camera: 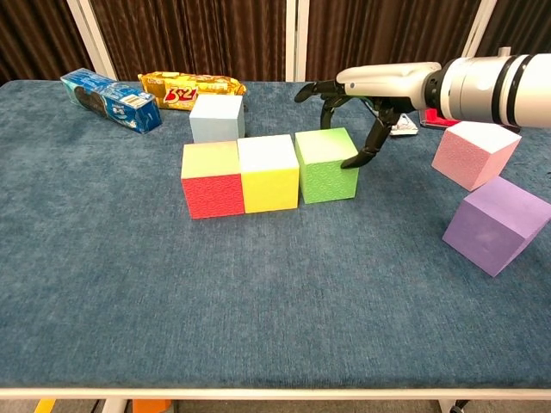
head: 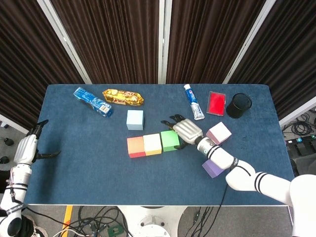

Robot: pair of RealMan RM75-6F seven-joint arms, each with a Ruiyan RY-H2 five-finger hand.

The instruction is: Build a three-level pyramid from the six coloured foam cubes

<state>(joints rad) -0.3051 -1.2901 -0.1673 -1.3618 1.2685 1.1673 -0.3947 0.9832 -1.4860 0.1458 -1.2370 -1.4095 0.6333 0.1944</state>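
A red cube point(camera: 212, 179), a yellow cube point(camera: 269, 172) and a green cube point(camera: 326, 164) stand in a row mid-table; the green one is turned slightly askew. My right hand point(camera: 366, 116) is at the green cube's right side with spread fingers, a fingertip point(camera: 348, 163) touching its right edge; it holds the cube between thumb and fingers. A light-blue cube point(camera: 216, 117) sits behind the row. A pink cube point(camera: 474, 154) and a purple cube point(camera: 497, 224) lie at the right. My left hand point(head: 27, 148) stays off the table's left edge with fingers apart.
At the back lie a blue biscuit pack point(head: 93, 101), a gold snack pack point(head: 123, 97), a toothpaste tube point(head: 193, 101), a red box point(head: 216, 103) and a black cup point(head: 239, 105). The blue cloth table point(camera: 258, 292) stretches bare toward its front edge.
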